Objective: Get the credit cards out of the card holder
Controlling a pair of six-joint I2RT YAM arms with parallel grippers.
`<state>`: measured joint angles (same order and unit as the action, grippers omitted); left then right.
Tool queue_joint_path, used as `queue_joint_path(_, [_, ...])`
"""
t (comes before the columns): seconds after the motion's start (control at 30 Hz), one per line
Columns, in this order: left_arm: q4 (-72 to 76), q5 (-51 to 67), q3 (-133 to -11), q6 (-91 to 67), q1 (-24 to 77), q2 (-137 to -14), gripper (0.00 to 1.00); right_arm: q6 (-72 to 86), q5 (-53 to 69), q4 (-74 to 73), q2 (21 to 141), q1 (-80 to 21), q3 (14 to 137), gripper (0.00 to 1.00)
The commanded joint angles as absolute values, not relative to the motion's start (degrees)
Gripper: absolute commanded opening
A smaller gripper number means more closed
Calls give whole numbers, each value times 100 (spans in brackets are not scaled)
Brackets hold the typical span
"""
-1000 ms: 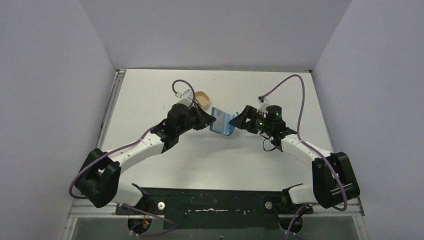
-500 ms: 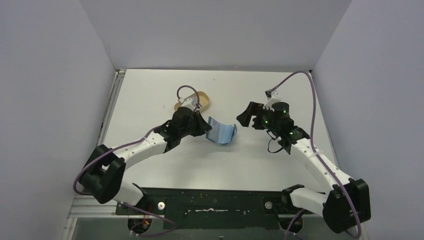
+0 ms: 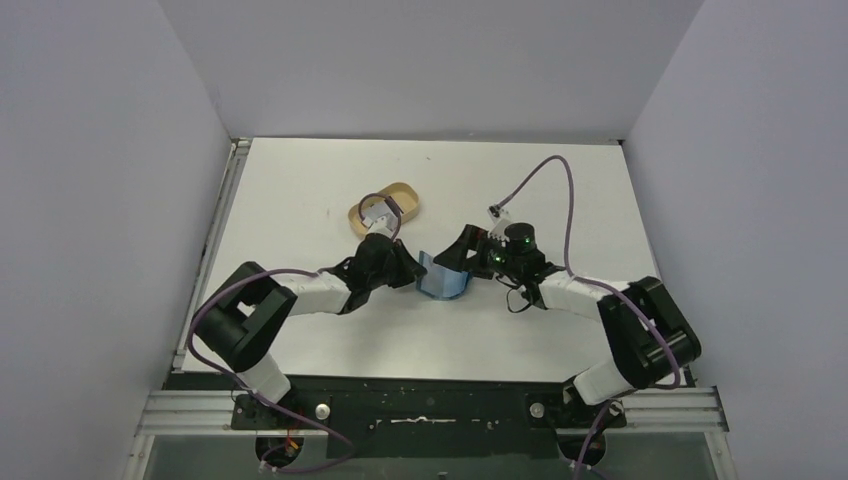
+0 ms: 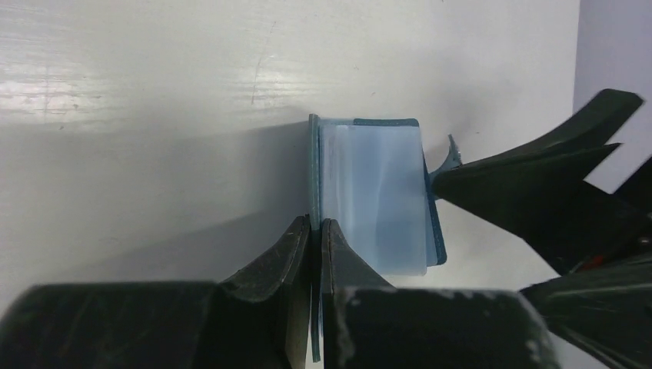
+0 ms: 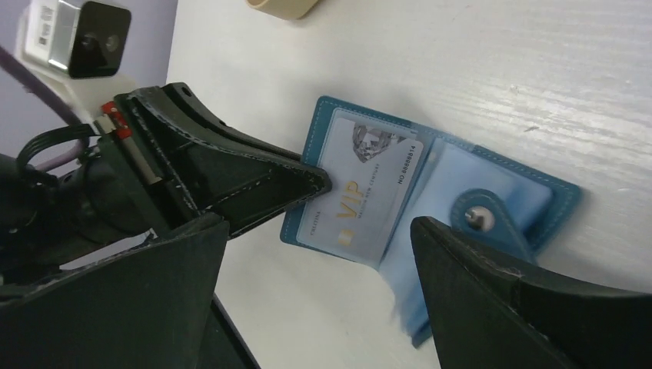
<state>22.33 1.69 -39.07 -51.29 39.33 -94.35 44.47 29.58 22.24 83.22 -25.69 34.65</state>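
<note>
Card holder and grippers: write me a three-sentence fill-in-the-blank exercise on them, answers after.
1. The left gripper is ___ on the card holder, pinching its cover.
2. The right gripper, beside the card holder, stands ___.
3. The credit card in the clear pocket is printed with the word ___.
Missing words: shut; open; VIP.

The near edge of the card holder [image 4: 377,192] disappears between the pinched-together fingers of the left pincer [image 4: 316,223]. Inside the spread right pincer [image 5: 319,224], the holder's lower corner blurs. The fine print on the credit card [image 5: 361,192] is too small to read, and any cards behind it are hidden. Beyond that pincer, the picture's top edge cuts off the tan tray [image 5: 281,6].
</note>
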Motion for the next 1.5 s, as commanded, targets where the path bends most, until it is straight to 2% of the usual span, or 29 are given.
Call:
queue_joint_path(0.0, [2979, 126, -3818, -5307, 3926, -9702, 0, 5088, 3336, 4160, 8987, -2624, 3483, 92])
queue_joint_path(0.13, [2951, 101, -3780, -5317, 3922, -9825, 0, 5253, 3450, 4588, 9539, -2634, 3498, 90])
queue_joint_path(0.47, [2943, 44, -3539, -5449, 3790, -10036, 0, 4997, 3192, 4125, 10126, -2642, 3468, 90])
queue_joint_path(0.67, [3457, 438, -3354, -5883, 3605, -10620, 0, 5448, 3463, 5000, 10782, -2681, 3404, 86])
queue_joint_path(0.77, [3548, 525, -3342, -6028, 3595, -10853, 0, 5470, 3435, 4925, 10866, -2775, 3413, 85])
queue_joint_path(0.97, [3760, 527, -3183, -6287, 3595, -11176, 0, 5144, 2837, 3643, 10489, -2919, 3402, 86])
queue_joint_path(1.17, [4173, 548, -2989, -6631, 3577, -11478, 0, 4707, 2073, 1385, 10209, -3084, 3941, 88])
queue_joint_path(1.33, [4696, 523, -2750, -7100, 3545, -11833, 0, 4558, 1363, 304, 10324, -3399, 4448, 88])
queue_joint_path(1.47, [4930, 475, -2560, -7242, 3475, -11993, 0, 4623, 1018, 18, 10331, -3492, 4487, 90])
